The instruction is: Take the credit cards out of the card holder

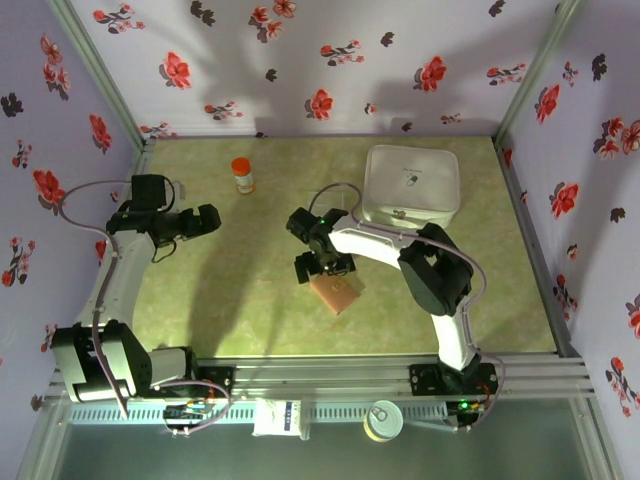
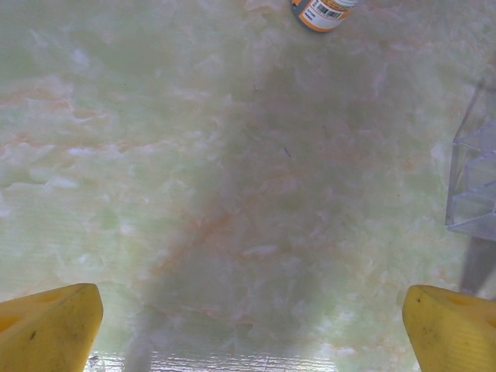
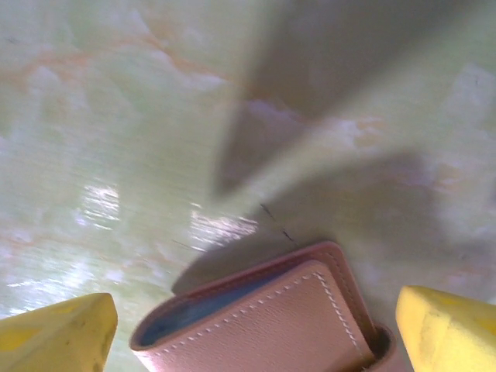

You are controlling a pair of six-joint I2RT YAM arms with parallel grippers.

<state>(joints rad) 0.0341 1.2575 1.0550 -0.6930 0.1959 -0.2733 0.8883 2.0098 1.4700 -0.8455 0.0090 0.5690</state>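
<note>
The card holder [image 1: 336, 291] lay folded closed near the middle of the green tabletop [image 1: 250, 300], a strip of blue-grey lining showing along its edge. The right pincer [image 1: 324, 268] hung just over it, fingers spread wide to either side, gripping nothing. Well to the left, the left pincer [image 1: 207, 220] gaped fully, empty.

left end effector [image 2: 252, 333]: spread wide | orange bottle [image 2: 322, 12]: top edge | clear container [image 2: 474, 182]: right edge
</note>
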